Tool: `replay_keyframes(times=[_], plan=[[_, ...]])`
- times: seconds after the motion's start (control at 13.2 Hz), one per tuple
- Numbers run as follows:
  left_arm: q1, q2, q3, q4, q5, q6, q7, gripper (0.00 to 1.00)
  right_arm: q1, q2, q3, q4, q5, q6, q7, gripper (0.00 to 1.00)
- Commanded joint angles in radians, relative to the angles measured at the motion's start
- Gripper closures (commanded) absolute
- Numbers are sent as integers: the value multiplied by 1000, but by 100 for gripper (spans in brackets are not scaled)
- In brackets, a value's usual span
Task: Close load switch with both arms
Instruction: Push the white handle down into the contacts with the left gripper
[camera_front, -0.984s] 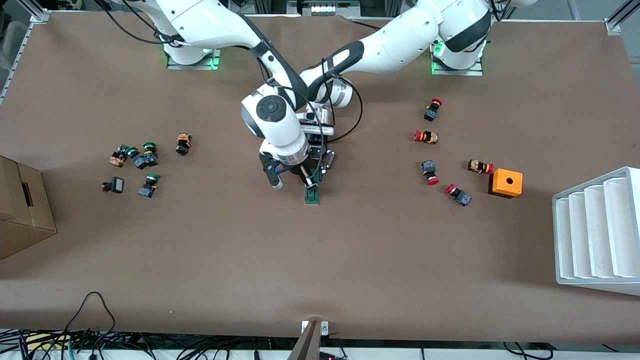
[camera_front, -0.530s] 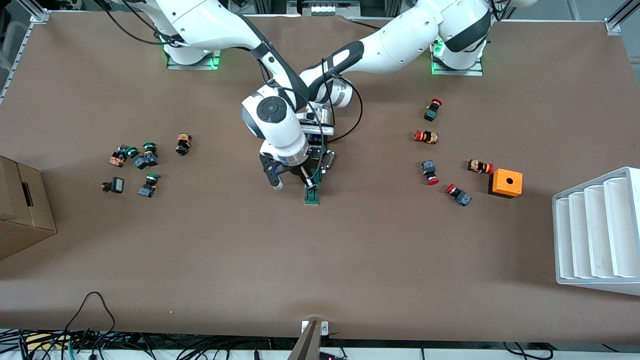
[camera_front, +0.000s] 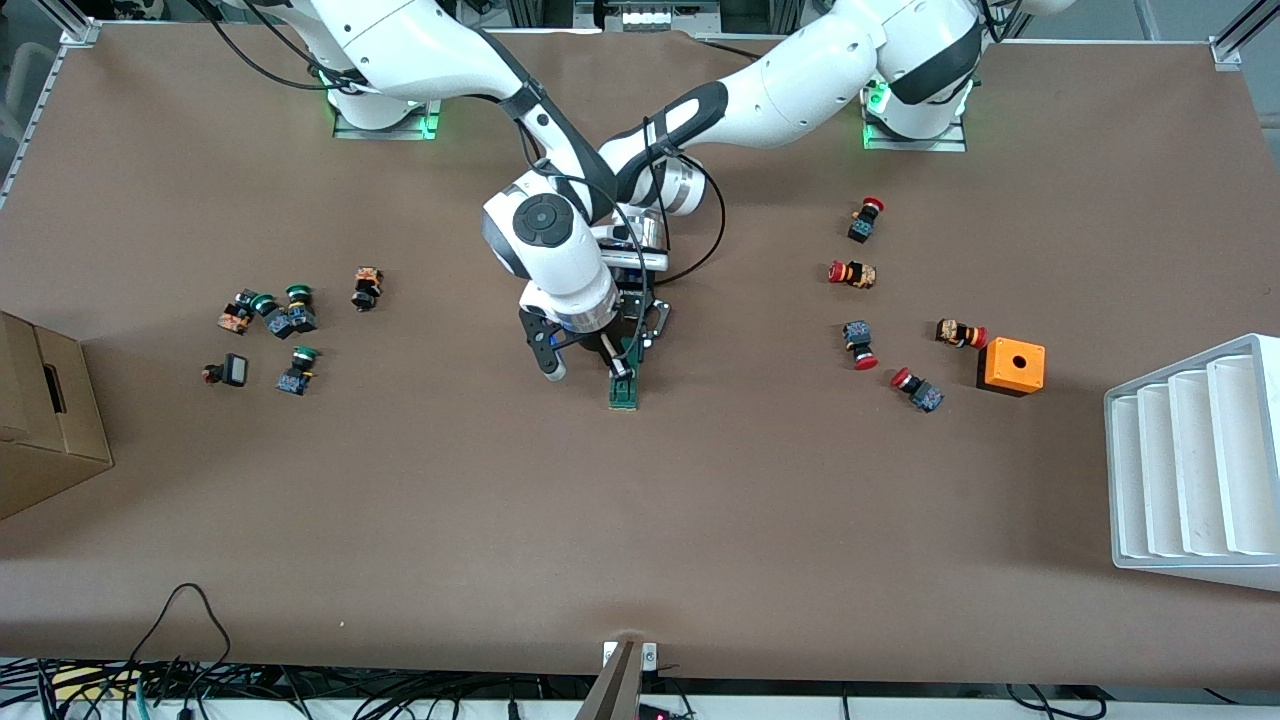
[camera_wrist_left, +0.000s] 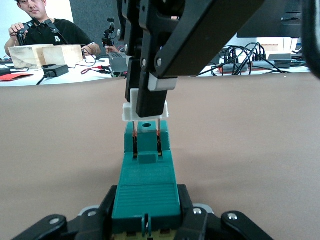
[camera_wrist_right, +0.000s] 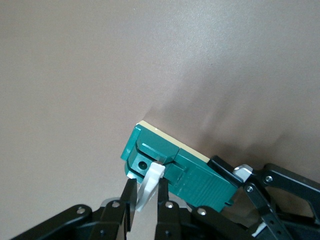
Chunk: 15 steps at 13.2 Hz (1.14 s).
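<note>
The dark-green load switch (camera_front: 624, 390) is held up over the brown table near its middle. My left gripper (camera_front: 633, 340) is shut on one end of it; the left wrist view shows the green body (camera_wrist_left: 145, 175) clamped between both black fingers (camera_wrist_left: 187, 212). My right gripper (camera_front: 614, 366) is over the switch's other end, its fingers closed round the white tab (camera_wrist_right: 150, 180) that stands up from the switch (camera_wrist_right: 200, 175). In the left wrist view the right gripper (camera_wrist_left: 147, 95) covers most of the tab (camera_wrist_left: 129, 113).
Green-capped push buttons (camera_front: 285, 320) lie toward the right arm's end, red-capped ones (camera_front: 860, 340) toward the left arm's end beside an orange box (camera_front: 1012, 365). A white rack (camera_front: 1190, 460) and a cardboard box (camera_front: 40, 420) stand at the table's two ends.
</note>
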Motion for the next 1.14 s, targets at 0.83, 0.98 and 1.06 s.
replay_keyframes(times=[0.83,0.98,1.06], plan=[[-4,45,24,35,42,49,-15,51,-56,115,6,168,-11,-9,-5,78],[-4,45,25,34,42,49,-15,51,-61,118,6,175,-11,-7,-9,75],[-4,45,24,33,42,49,-15,51,-61,124,4,184,-11,-9,-11,73]])
